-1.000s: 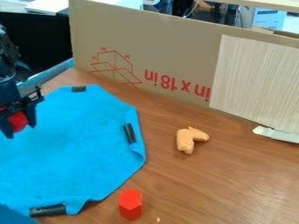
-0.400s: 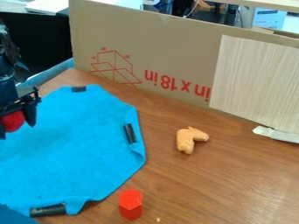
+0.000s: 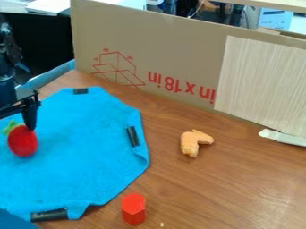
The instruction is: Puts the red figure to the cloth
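From where I stand, the black gripper [image 3: 14, 126] hangs, fingers apart, so near the rounded red toy fruit [image 3: 23, 142] on the blue cloth [image 3: 83, 147] that a sideways brush could roll it.

Big red print [image 3: 181, 87]: says "in x 18 in", with just one number, 18.
Cardboard [image 3: 173, 49]: has the big red print on its front, low down, upside down.
Pale board [image 3: 263, 80]: right beside the first "in", at the end where the print stops.
Red line drawing [image 3: 117, 71]: on the same cardboard, beside the 18 end, with teeny red marks around it, too small to read.
Blue label [image 3: 275, 19]: at the back, up top on the right, too tiny to read.
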Action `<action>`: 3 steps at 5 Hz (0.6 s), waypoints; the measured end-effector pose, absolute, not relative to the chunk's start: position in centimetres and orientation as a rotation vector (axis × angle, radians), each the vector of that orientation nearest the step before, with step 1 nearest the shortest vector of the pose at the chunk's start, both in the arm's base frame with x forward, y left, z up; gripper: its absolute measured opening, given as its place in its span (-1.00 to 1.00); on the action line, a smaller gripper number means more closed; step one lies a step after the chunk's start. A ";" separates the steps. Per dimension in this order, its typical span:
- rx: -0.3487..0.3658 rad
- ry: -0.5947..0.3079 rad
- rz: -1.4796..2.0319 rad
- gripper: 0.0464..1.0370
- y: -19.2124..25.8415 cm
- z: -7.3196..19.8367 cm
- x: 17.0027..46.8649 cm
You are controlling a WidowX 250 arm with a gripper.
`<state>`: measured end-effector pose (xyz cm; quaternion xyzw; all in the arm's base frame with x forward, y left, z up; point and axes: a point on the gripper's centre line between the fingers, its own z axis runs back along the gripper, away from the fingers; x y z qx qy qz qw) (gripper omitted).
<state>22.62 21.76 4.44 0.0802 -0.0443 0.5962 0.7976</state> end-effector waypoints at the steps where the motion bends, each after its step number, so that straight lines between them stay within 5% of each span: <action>1: 0.161 -0.090 1.215 0.93 20.0 6.0 23.4; 3: 0.070 -0.056 0.949 0.93 15.1 11.6 26.8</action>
